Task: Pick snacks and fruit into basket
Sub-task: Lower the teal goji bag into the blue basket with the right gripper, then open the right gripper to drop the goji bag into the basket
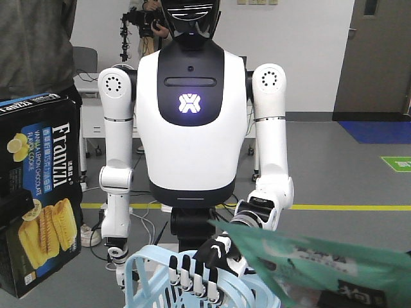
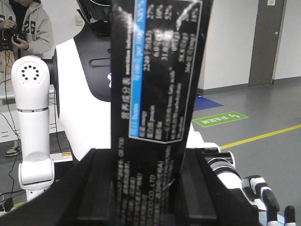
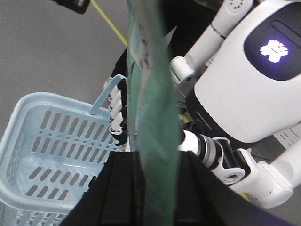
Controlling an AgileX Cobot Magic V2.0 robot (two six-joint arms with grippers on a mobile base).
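My left gripper [image 2: 148,188] is shut on the black-and-blue Franzzi cookie box [image 2: 157,94], which stands upright between the jaws. The same box [image 1: 38,192] fills the left edge of the front view. My right gripper [image 3: 155,188] is shut on the mint-green pouch [image 3: 153,94], held edge-on just right of the basket. That pouch [image 1: 321,266] reaches in from the lower right of the front view. The light blue basket [image 3: 42,155] looks empty; a white humanoid's black-and-white hand [image 3: 117,115] grips its handle. No fruit is in view.
The white humanoid robot [image 1: 191,109] stands facing me and holds the basket [image 1: 154,276] low in front. Behind it stands a person with a camera [image 1: 144,22]. Grey floor carries a yellow line [image 1: 347,207].
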